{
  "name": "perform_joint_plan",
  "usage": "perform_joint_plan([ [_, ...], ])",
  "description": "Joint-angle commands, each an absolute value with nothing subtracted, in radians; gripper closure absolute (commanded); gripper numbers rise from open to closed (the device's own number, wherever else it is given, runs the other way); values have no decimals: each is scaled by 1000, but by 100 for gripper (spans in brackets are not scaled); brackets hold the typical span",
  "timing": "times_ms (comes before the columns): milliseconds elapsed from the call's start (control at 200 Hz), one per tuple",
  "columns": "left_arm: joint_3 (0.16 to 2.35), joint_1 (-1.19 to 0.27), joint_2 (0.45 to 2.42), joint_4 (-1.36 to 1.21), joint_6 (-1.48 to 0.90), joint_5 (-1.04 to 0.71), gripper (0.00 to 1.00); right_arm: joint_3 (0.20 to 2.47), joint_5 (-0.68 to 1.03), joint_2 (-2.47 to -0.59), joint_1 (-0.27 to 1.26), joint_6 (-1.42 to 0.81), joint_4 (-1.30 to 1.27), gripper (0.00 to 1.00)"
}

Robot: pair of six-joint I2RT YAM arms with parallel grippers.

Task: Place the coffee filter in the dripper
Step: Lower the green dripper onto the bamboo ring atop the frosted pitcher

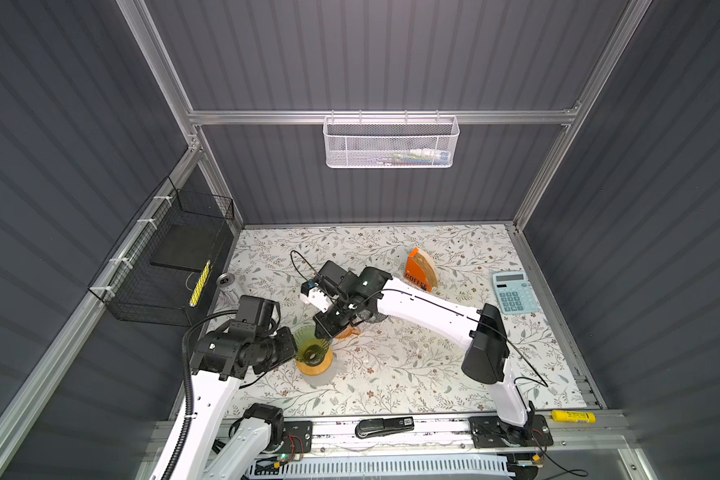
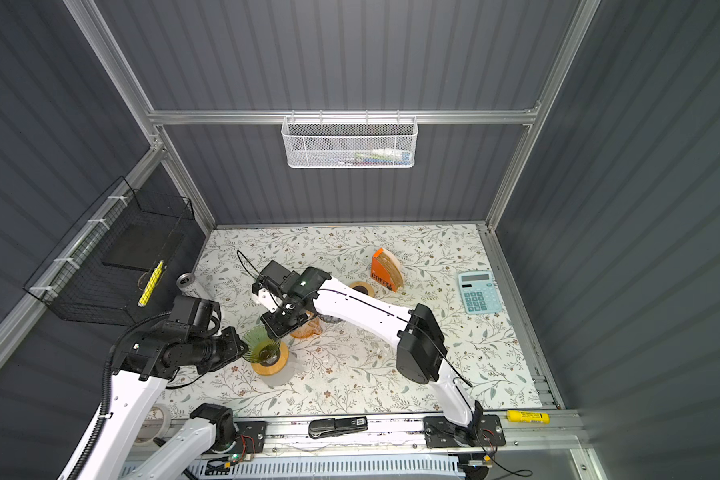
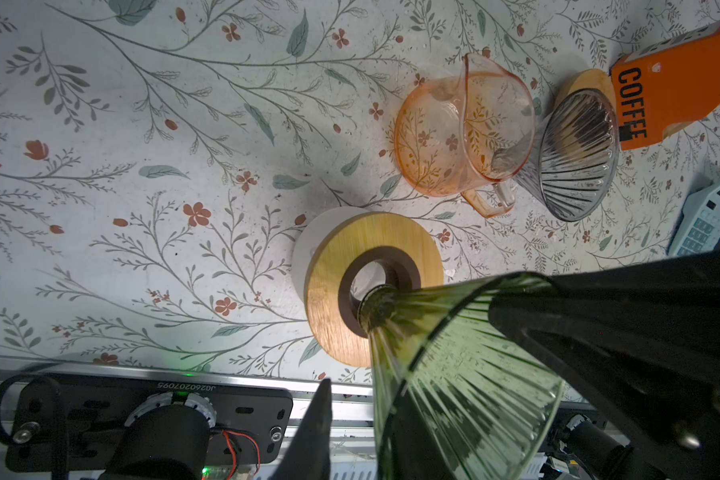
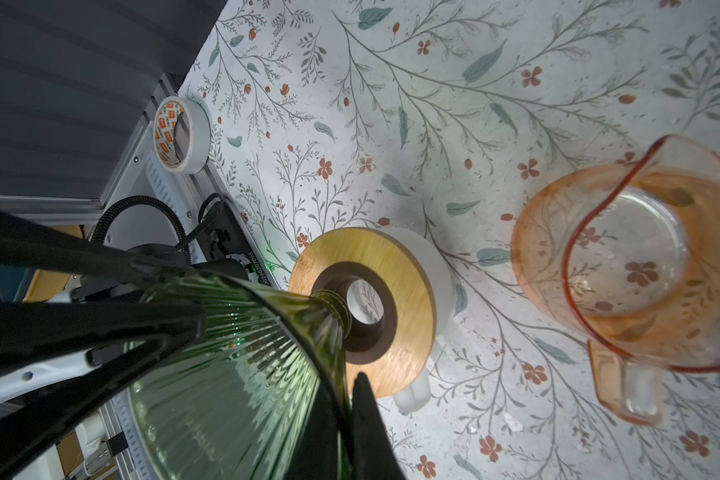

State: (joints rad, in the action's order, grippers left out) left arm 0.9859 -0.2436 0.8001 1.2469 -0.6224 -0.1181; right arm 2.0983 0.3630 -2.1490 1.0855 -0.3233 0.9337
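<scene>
Left of centre on the mat (image 1: 391, 374), the right gripper (image 4: 281, 349) pinches the green dripper's (image 1: 310, 347) rim, jaws closed on the glass; the left gripper (image 3: 410, 345) straddles the rim, slightly apart, one finger clear. Filters (image 1: 428, 268) stand in the orange holder (image 1: 414, 272), upper right

We see a green dripper (image 3: 466, 374), ribbed and see-through; its wooden ring (image 3: 329, 257) is honey-yellow with a dark brown centre; the tablecloth (image 3: 142, 145) is white with grey-green leaves and rust flowers; the jug (image 3: 433, 137) is clear orange.
</scene>
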Motion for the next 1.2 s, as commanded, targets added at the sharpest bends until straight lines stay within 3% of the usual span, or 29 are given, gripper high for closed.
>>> perform_joint_plan([
  [0,964,-249,788,1243,-634,-133,75,2123,350,-2172,1089,-305,959,100],
  [520,888,-250,770,1182,-664,-135,81,2132,302,-2194,1088,-299,976,100],
  [775,870,-249,784,1177,-655,-123,90,2132,296,-2198,1088,-303,979,100],
  [886,855,-250,787,1169,-656,-126,100,2127,290,-2198,1088,-305,979,100],
  [1196,839,-250,778,1190,-660,-126,100,2090,275,-2202,1092,-313,975,100],
])
